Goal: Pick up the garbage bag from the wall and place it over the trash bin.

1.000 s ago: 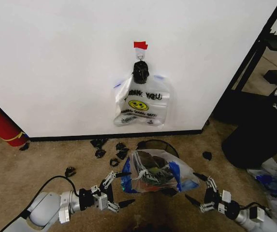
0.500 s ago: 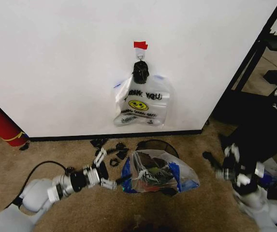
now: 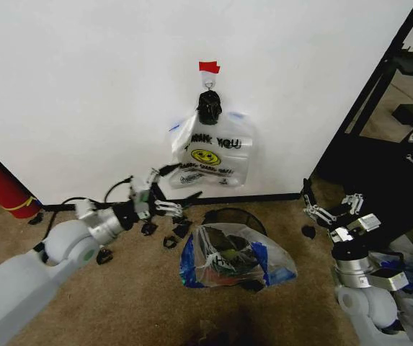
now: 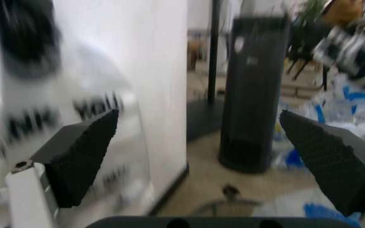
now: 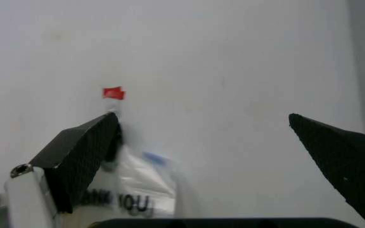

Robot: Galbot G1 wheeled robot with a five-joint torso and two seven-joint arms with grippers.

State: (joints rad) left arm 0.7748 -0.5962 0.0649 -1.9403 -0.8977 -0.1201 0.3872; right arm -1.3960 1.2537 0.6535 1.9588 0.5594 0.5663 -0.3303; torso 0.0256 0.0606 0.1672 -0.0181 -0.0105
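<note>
The left gripper [image 3: 179,182] is up by the white wall [image 3: 83,86], its fingers spread wide and holding nothing, its tips right at the lower left corner of the bag lettered "THANK YOU" [image 3: 212,155] that hangs from a hook under a bit of red tape [image 3: 209,67]. Whether a tip actually touches the plastic is hard to say from here. The right gripper [image 3: 331,205] is raised off to the right, near the black shelving [image 3: 383,108], also spread and empty. On the carpet below, the garbage bag [image 3: 235,256] with blue patches is draped over the black mesh trash bin [image 3: 233,216], well apart from both grippers.
</note>
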